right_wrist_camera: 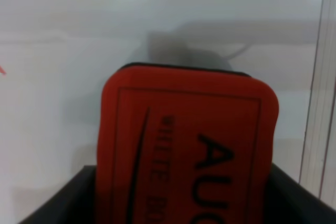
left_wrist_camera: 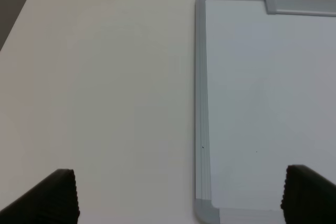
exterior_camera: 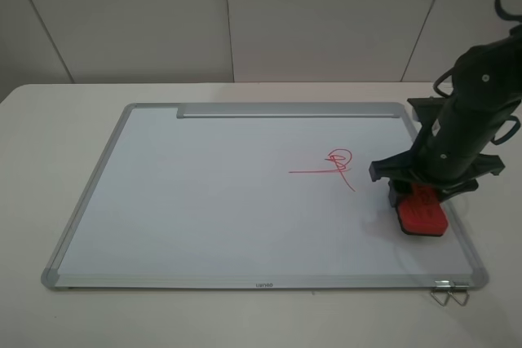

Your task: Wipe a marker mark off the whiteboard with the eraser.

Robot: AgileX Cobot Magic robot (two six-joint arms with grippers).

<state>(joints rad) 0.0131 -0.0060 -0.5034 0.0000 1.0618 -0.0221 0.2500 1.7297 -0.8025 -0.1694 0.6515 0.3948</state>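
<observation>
The whiteboard (exterior_camera: 204, 201) lies flat on the table, its logo on the front frame. My right gripper (exterior_camera: 416, 193) is shut on the red eraser (exterior_camera: 422, 213), which is held just above the board near its right front corner. The right wrist view shows the eraser (right_wrist_camera: 189, 145) close up, with dark lettering, between the two fingers. The wide zigzag marker mark shows in no view. Left of the eraser is only a small red scribble (exterior_camera: 338, 162) with a round loop and a straight underline. My left gripper (left_wrist_camera: 181, 198) is open over the table beside the board's left frame (left_wrist_camera: 201, 103).
The metal tray bar (exterior_camera: 285, 110) runs along the board's far edge. A metal clip (exterior_camera: 449, 295) lies on the white table (exterior_camera: 49, 136) at the board's front right corner. A panelled wall stands behind the table.
</observation>
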